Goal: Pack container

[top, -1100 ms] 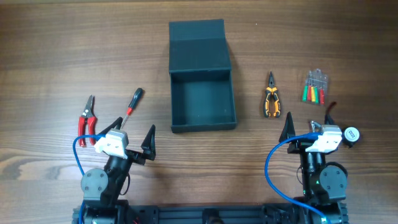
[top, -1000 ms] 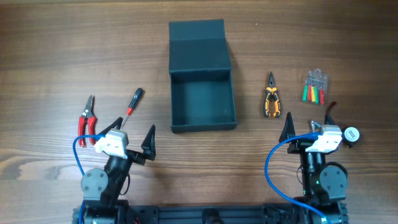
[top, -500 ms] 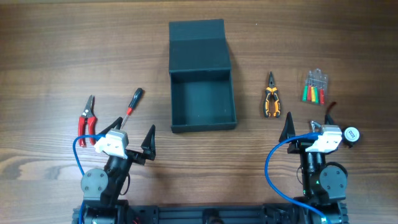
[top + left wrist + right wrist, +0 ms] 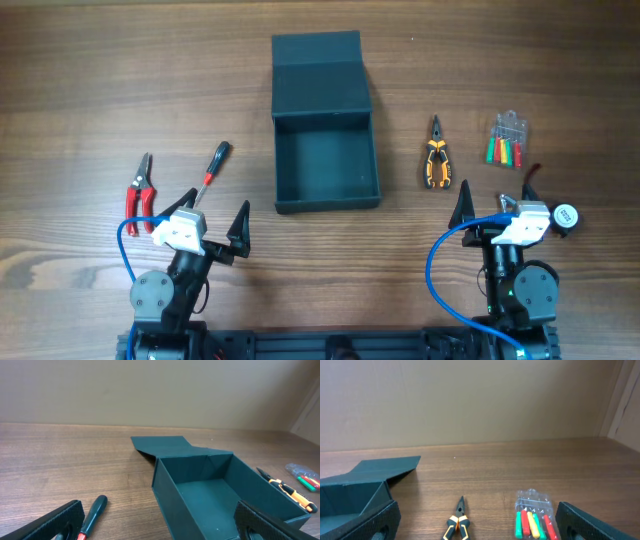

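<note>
The dark teal container point(image 4: 326, 160) stands open at the table's middle, empty inside, its flap lid point(image 4: 318, 68) laid flat behind it; it also shows in the left wrist view point(image 4: 220, 490) and at the left edge of the right wrist view point(image 4: 350, 495). My left gripper point(image 4: 213, 212) is open and empty, near the table's front left, with a dark-handled screwdriver point(image 4: 212, 167) just ahead point(image 4: 92, 515). My right gripper point(image 4: 497, 195) is open and empty at front right, in front of orange-black pliers point(image 4: 437, 160) point(image 4: 457, 522) and a clear pack of small coloured screwdrivers point(image 4: 506, 140) point(image 4: 534, 516).
Red-handled cutters point(image 4: 141, 187) lie at the left, beside the screwdriver. A small round black-and-white object point(image 4: 566, 216) sits next to the right arm. Bare wooden table point(image 4: 120, 80) surrounds the box.
</note>
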`<state>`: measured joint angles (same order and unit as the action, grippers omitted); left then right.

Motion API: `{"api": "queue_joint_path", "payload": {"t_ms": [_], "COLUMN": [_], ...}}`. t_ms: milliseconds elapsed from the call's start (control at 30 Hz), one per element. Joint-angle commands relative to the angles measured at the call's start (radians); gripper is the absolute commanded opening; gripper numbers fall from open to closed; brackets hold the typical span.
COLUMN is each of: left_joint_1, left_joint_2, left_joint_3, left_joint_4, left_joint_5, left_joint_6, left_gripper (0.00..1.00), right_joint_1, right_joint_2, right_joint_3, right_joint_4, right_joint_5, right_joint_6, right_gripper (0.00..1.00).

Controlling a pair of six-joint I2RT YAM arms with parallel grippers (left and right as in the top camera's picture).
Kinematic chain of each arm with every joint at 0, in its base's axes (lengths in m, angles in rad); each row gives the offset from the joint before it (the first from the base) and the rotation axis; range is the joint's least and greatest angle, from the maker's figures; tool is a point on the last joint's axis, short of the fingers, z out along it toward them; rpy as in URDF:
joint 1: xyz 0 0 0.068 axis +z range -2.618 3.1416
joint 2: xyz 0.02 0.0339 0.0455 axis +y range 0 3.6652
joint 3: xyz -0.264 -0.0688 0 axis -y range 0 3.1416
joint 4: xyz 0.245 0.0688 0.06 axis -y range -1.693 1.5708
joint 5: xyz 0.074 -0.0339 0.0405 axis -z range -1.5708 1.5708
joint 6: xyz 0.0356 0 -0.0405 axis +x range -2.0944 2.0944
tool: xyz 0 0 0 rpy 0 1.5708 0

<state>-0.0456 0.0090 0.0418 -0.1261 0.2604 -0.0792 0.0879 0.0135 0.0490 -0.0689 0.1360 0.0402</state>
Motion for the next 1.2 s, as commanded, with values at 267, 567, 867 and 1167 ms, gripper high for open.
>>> {"api": "queue_joint_path", "payload": {"t_ms": [267, 567, 867, 1167], "left_joint_1": [0.005, 0.005, 0.005, 0.005], "left_joint_2": [-0.002, -0.002, -0.002, -0.002], "left_joint_3": [-0.009, -0.009, -0.009, -0.009], "left_joint_4": [0.006, 0.006, 0.014, 0.009], "left_joint_5": [0.005, 0.005, 0.004, 0.001], "left_joint_6": [0.019, 0.019, 0.020, 0.020], "left_gripper": [1.00, 1.00, 1.00, 1.00], "right_joint_1": [-0.004, -0.004, -0.004, -0.004], "right_joint_2": [-0.011, -0.011, -0.011, -0.011], "right_joint_3": [-0.008, -0.008, -0.008, -0.008], "right_joint_4": [0.005, 0.005, 0.005, 0.006], "right_joint_5": [0.006, 0.006, 0.006, -0.013], "right_joint_6": [0.015, 0.014, 0.014, 0.015], "right_gripper": [1.00, 1.00, 1.00, 1.00]}}
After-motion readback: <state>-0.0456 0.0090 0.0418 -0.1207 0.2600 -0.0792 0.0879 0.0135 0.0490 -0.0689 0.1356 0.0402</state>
